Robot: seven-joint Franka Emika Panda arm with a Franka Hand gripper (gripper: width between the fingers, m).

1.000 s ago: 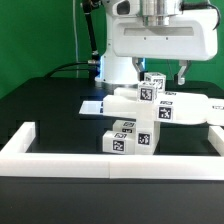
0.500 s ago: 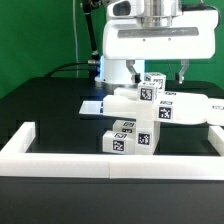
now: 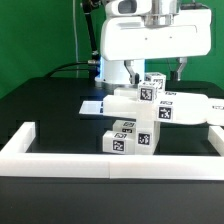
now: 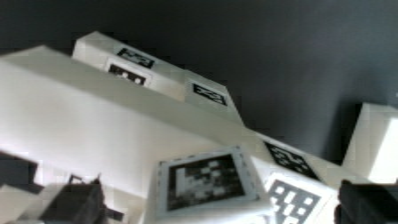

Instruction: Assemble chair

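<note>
The chair parts stand as a white blocky cluster (image 3: 150, 104) in the middle of the black table. Two tagged blocks (image 3: 126, 137) sit in front of it. My gripper (image 3: 157, 72) hangs open just above the cluster's topmost tagged post (image 3: 152, 90), one finger on each side of it and neither touching. In the wrist view the gripper (image 4: 217, 200) straddles that post's tagged top (image 4: 206, 180), with dark fingertips (image 4: 71, 200) at both edges. A broad white slab (image 4: 107, 115) carrying several tags lies beyond. Nothing is held.
A long white rail (image 3: 110, 161) borders the workspace at the front and turns back along the exterior view's right. The marker board (image 3: 92, 105) lies flat on the cluster's left. The robot's white body fills the upper part of the exterior view. A green backdrop stands behind.
The hand has drifted slightly toward the exterior view's left above the post. Its jaws stay open and the chair parts have not moved.
</note>
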